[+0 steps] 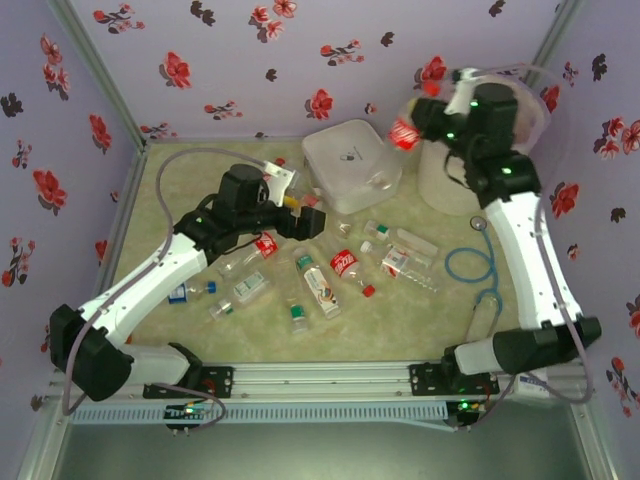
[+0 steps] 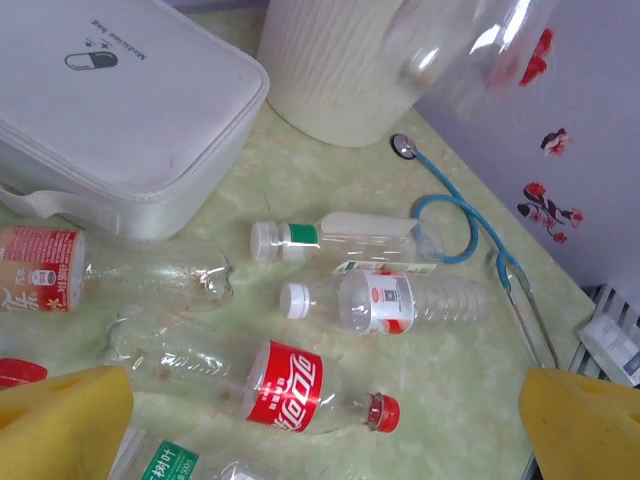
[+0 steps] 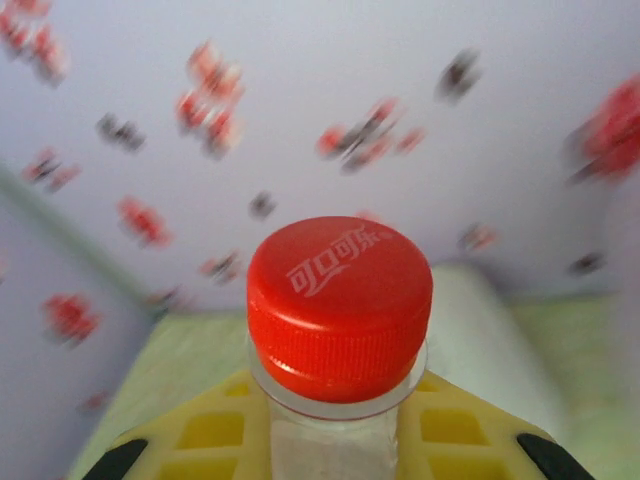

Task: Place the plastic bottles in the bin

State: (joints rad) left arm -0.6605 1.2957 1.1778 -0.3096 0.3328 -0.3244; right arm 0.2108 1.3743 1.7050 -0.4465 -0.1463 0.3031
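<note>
At one o'clock above the table (image 1: 420,325), by the bin (image 1: 440,185), clamped the right tool (image 1: 418,122) on a red-capped cola bottle (image 1: 404,133), lifted clear. Held the left tool (image 1: 308,215) empty, fingers (image 2: 60,420) apart, over plastic bottles (image 1: 320,285) lying loose mid-table, at half past seven from the white lidded box (image 1: 350,160).
</note>
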